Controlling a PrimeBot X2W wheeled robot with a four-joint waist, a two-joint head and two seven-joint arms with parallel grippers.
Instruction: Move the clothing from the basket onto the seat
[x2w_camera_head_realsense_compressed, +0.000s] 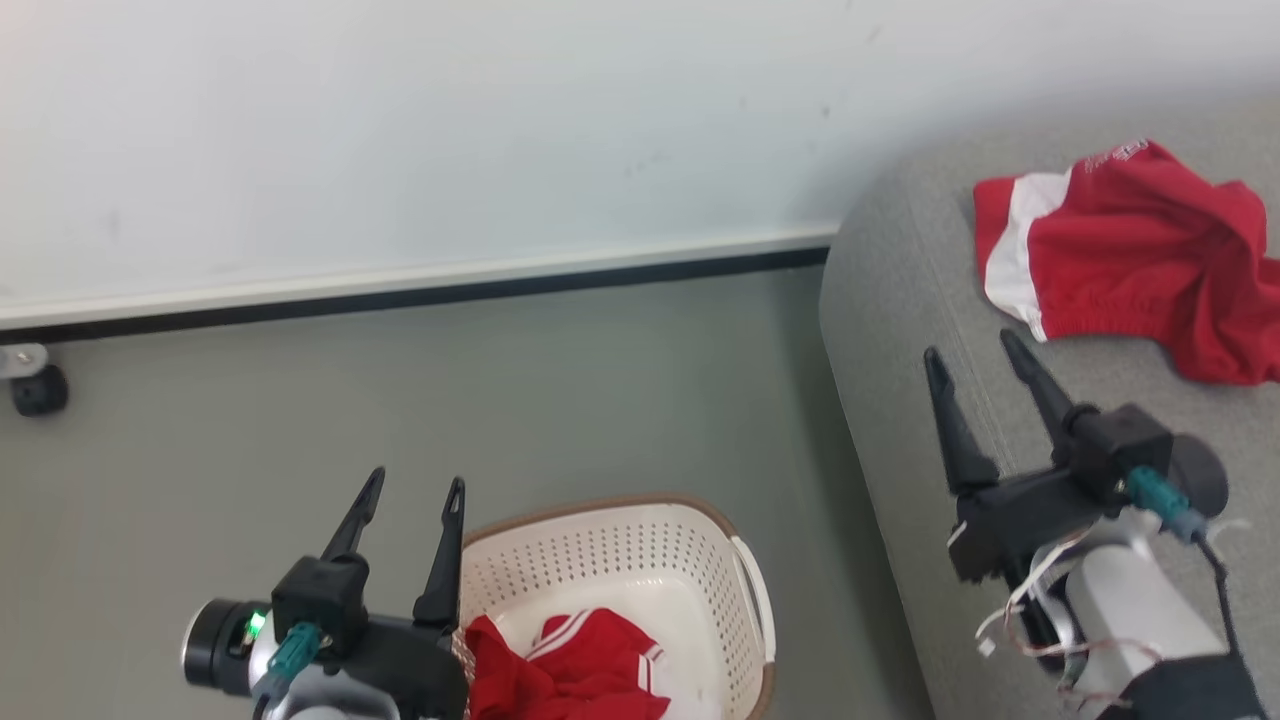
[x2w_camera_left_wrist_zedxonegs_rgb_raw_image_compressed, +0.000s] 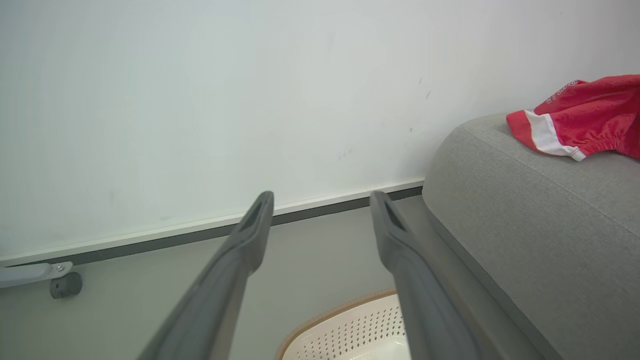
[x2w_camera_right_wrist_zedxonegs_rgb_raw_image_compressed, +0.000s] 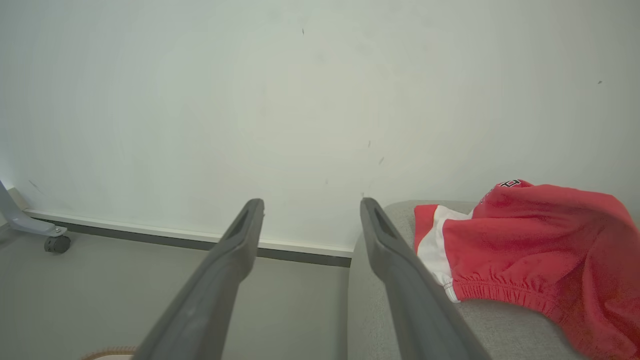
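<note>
One red garment (x2w_camera_head_realsense_compressed: 1140, 255) with a white side panel lies crumpled on the grey sofa (x2w_camera_head_realsense_compressed: 900, 300) at the right; it also shows as the garment (x2w_camera_left_wrist_zedxonegs_rgb_raw_image_compressed: 585, 117) and garment (x2w_camera_right_wrist_zedxonegs_rgb_raw_image_compressed: 540, 250) in both wrist views. A second red garment (x2w_camera_head_realsense_compressed: 575, 670) with white stripes lies in the cream basket (x2w_camera_head_realsense_compressed: 640, 540) on the floor. My left gripper (x2w_camera_head_realsense_compressed: 412, 490) is open, empty, just left of the basket's rim. Over the sofa's front edge my right gripper (x2w_camera_head_realsense_compressed: 975, 350) is open and empty, a little short of the garment lying there.
A white wall with a dark skirting strip (x2w_camera_head_realsense_compressed: 420, 295) runs behind the grey floor (x2w_camera_head_realsense_compressed: 500, 400). A small black caster on a grey bracket (x2w_camera_head_realsense_compressed: 35, 385) stands at the far left by the wall.
</note>
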